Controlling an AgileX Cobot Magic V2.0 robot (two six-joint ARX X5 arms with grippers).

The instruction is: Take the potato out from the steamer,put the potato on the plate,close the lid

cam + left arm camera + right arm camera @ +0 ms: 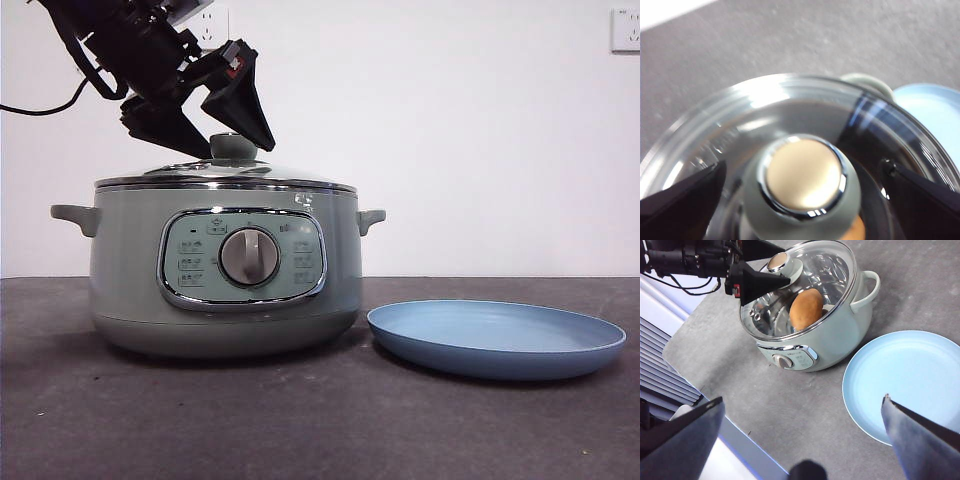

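The sage-green steamer (225, 270) stands left of centre with the glass lid (225, 178) shut on it. Through the glass, the golden-brown potato (806, 308) lies inside. My left gripper (238, 150) hangs open over the lid, one jaw on each side of the knob (802, 175) and a gap showing on both sides. The light-blue plate (495, 340) lies empty on the table just right of the steamer. My right gripper (802, 399) is open and empty, held high above the table out of the front view.
Dark grey table surface (300, 420) runs in front of the steamer and plate. A white wall with sockets (625, 30) stands behind. The table's near edge and a ribbed panel (665, 370) show in the right wrist view.
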